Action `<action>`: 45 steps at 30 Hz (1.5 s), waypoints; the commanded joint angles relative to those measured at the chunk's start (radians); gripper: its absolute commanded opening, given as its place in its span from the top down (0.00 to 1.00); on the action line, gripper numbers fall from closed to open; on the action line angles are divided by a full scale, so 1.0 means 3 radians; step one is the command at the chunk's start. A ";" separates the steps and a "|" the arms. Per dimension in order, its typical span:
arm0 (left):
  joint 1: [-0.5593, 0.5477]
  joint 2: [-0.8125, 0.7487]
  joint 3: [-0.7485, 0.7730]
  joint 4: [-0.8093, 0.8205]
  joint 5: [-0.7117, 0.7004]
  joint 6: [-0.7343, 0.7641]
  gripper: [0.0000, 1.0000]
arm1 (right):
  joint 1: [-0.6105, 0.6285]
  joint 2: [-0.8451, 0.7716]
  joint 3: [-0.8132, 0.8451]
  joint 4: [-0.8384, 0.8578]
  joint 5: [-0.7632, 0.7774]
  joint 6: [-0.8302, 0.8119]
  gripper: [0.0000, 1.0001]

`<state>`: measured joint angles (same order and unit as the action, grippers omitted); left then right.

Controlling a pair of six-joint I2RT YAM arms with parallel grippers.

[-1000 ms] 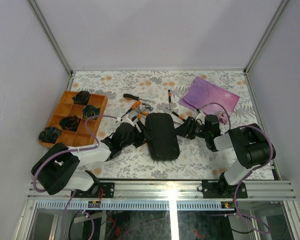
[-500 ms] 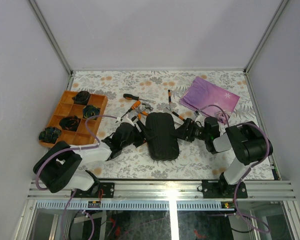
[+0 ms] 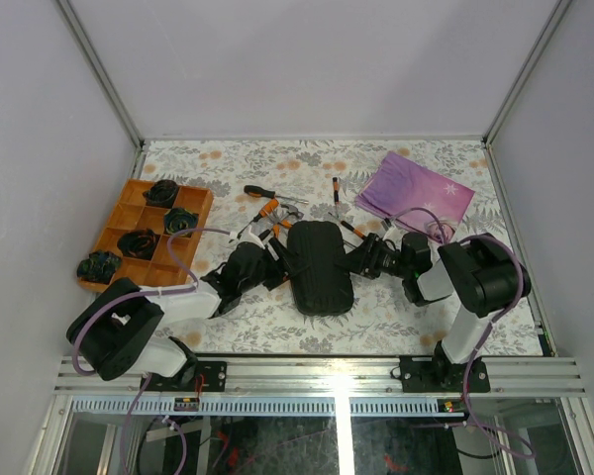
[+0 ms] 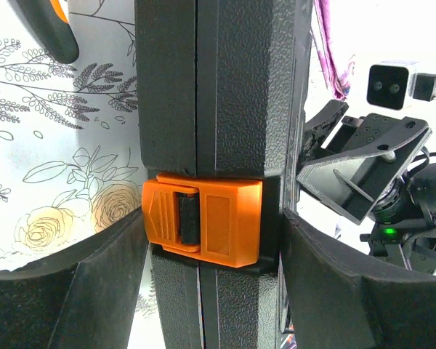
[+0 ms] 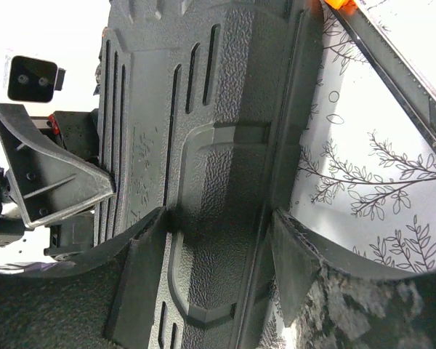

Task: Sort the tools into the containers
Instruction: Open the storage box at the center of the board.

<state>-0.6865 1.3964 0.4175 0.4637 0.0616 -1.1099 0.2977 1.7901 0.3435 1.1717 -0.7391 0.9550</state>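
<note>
Black and shut, one tool case [image 3: 319,269] is lying in the middle of the flowered surface [image 3: 376,317], its single orange latch [image 4: 202,218] facing the left arm. The left jaws are clamping the case across the latch edge and the right jaws are pinching the opposite edge. Loose tools [image 3: 267,210] are lying just behind it, too tangled to count. One orange tray [image 3: 156,269] is holding four black coiled lumps [image 3: 161,192], and one purple sheet [image 3: 416,190] is lying at the far right.

**Robotics laboratory test cell.** Plain white panels [image 3: 307,69] in aluminium framing [image 3: 99,69] enclosed the space. A left arm [image 3: 168,307] and a right arm [image 3: 480,282] were bolted to a slotted rail [image 3: 317,374] at the edge of a floral-covered table [image 3: 228,158].
</note>
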 commanded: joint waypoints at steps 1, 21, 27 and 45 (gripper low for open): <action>-0.0028 0.0173 -0.0056 -0.0813 -0.0269 0.0325 0.44 | 0.0117 -0.0029 0.0002 -0.0645 0.0238 -0.0311 0.52; -0.0028 0.0155 -0.0010 -0.1106 -0.0423 0.0430 0.33 | 0.0118 -0.0153 0.0102 -0.1266 0.0439 -0.0648 0.55; -0.0029 0.0148 0.0015 -0.1239 -0.0491 0.0468 0.34 | 0.0119 -0.0156 0.0117 -0.1319 0.0459 -0.0681 0.55; -0.0028 0.0147 -0.0016 -0.1361 -0.0601 0.0458 0.39 | 0.0120 -0.0153 0.0154 -0.1489 0.0507 -0.0770 0.56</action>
<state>-0.6933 1.3876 0.4583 0.3492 -0.0319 -1.0718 0.3145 1.6997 0.4095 0.9253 -0.6849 0.8196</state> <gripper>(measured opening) 0.674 0.600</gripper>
